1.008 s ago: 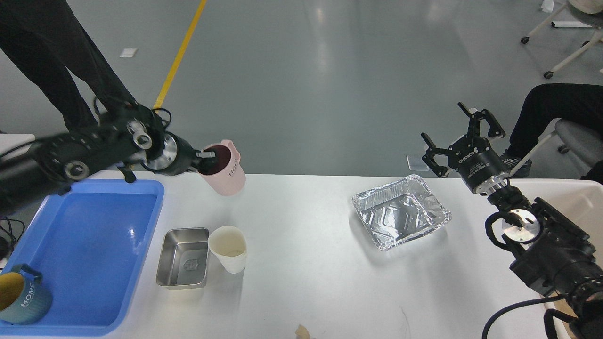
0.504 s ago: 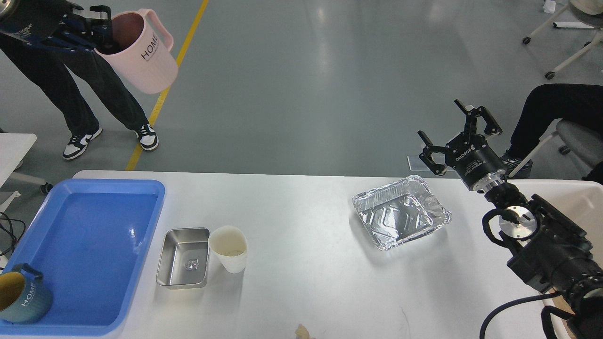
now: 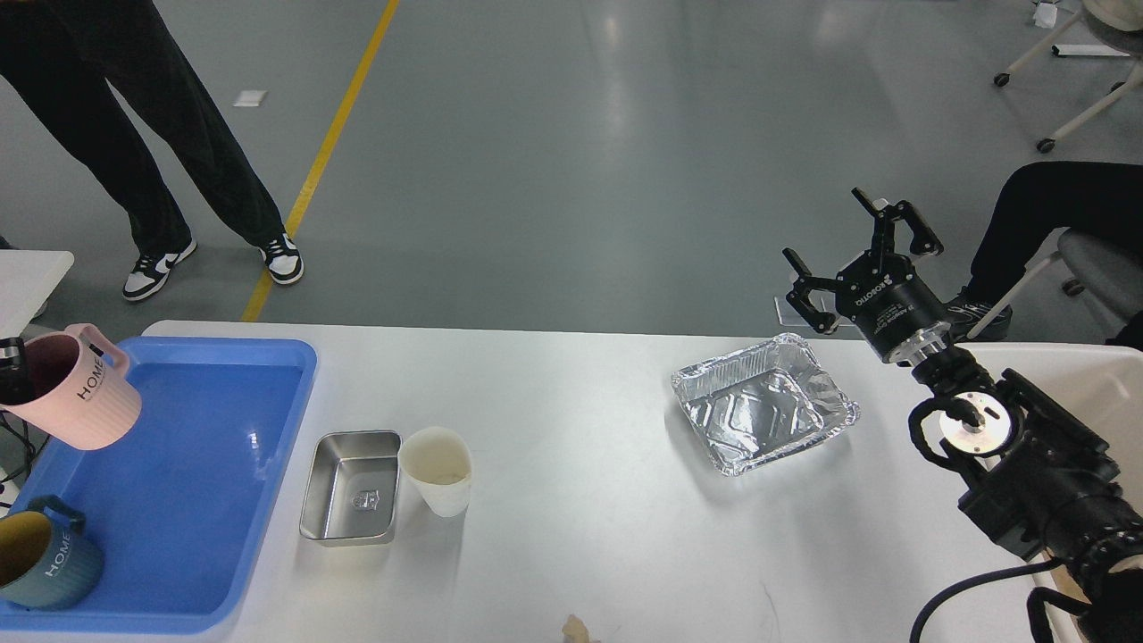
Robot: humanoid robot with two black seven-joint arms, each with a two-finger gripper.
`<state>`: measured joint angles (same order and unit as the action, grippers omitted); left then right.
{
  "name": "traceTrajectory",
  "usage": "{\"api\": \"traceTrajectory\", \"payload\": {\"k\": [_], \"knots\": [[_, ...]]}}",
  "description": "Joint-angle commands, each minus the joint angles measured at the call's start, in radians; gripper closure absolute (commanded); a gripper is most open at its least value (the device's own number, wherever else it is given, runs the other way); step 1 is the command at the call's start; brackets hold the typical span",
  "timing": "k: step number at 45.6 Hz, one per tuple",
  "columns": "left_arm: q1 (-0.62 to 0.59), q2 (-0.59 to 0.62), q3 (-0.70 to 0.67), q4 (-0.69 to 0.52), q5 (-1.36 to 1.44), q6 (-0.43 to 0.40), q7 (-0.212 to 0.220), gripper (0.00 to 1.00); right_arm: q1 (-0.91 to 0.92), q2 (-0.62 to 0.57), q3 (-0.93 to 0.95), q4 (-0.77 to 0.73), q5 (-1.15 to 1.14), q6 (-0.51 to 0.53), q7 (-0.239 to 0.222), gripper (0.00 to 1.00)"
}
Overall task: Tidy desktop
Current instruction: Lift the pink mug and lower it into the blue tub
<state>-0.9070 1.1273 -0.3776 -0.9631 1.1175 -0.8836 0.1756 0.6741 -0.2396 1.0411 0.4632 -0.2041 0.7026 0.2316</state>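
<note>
Left gripper (image 3: pixel 12 379) barely visible at frame edge, apparently clamped on pink mug (image 3: pixel 71 388) over blue tray (image 3: pixel 179 464). Right gripper (image 3: pixel 857 259) fingers spread, above white desktop (image 3: pixel 580 500) beside foil tray (image 3: pixel 763 413).

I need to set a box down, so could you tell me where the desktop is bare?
Bare: the desktop between the paper cup and foil tray, and its front middle. Crowded: the steel pan against the cup, by the blue tray.
</note>
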Motion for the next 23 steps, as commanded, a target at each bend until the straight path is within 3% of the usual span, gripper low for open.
{"api": "traceTrajectory", "payload": {"k": [1, 13, 23], "knots": [[0.049, -0.009, 0.005, -0.014, 0.004, 0.008, -0.005, 1.00, -0.004, 0.003, -0.001, 0.000, 0.000, 0.000, 0.002, 0.00], [0.249, -0.040, 0.016, -0.173, 0.047, 0.155, -0.004, 1.00, -0.005, 0.006, 0.000, 0.000, 0.000, 0.000, 0.002, 0.00], [0.304, -0.115, 0.017, -0.189, 0.108, 0.238, 0.007, 1.00, -0.013, 0.006, 0.001, 0.003, 0.000, 0.001, 0.002, 0.00]]}}
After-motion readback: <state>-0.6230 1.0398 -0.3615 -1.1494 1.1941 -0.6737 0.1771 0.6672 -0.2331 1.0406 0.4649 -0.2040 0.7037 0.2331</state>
